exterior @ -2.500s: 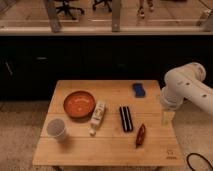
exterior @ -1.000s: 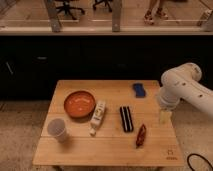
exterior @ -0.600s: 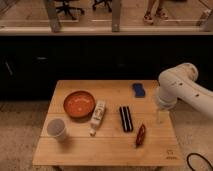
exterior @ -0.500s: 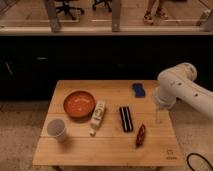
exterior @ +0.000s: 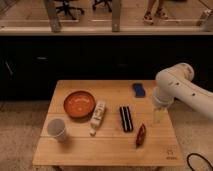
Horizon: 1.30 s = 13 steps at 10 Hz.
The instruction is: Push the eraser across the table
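The eraser (exterior: 125, 118), a black oblong block with a pale lengthwise stripe, lies on the light-wood table (exterior: 110, 147) a little right of centre, lengthwise front to back. My gripper (exterior: 158, 116) hangs from the white arm (exterior: 175, 90) over the table's right side, to the right of the eraser and apart from it. The dark red slim object (exterior: 141, 134) lies between them, nearer the front.
An orange bowl (exterior: 79, 103), a white bottle (exterior: 97, 116) and a white cup (exterior: 57, 130) stand on the left half. A small blue pad (exterior: 138, 90) lies at the back right. A dark logo (exterior: 172, 153) marks the front right corner. A dark counter stands behind.
The arm and gripper have drifted slightly to the left, toward the table's middle. The objects on the table have not moved.
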### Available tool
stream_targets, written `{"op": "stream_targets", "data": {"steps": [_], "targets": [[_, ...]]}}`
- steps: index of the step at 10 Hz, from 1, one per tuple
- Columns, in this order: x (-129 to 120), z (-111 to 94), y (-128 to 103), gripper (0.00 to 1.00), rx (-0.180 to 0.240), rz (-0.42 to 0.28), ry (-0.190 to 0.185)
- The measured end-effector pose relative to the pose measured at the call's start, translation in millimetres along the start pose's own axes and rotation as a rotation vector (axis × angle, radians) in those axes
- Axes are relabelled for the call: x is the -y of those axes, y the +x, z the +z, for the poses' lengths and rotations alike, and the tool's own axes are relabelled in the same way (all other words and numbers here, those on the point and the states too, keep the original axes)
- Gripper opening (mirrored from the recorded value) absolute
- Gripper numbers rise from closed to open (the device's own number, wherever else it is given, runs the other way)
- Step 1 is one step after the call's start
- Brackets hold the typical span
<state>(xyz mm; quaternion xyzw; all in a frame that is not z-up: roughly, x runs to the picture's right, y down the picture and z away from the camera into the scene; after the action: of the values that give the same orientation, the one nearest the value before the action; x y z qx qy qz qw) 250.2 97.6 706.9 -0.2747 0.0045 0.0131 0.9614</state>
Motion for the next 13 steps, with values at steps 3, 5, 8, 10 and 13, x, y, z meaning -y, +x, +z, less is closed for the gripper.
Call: {"op": "stream_targets", "data": {"steps": [3,5,8,10,13], "targets": [[0.8,3.3,-0.4,0.76,0.002,0.002,-0.002],[3.7,7.1,-5.4,0.8,0.009,-0.002,-0.005],[6.6,11.2,-9.9,0.79,0.015,-0.007,-0.007],[8.7,14.2,-11.3,0.65,0.02,-0.005,-0.012],[12.1,19.2,-17.2,0.45,0.026,-0.011,-0.022]]}}
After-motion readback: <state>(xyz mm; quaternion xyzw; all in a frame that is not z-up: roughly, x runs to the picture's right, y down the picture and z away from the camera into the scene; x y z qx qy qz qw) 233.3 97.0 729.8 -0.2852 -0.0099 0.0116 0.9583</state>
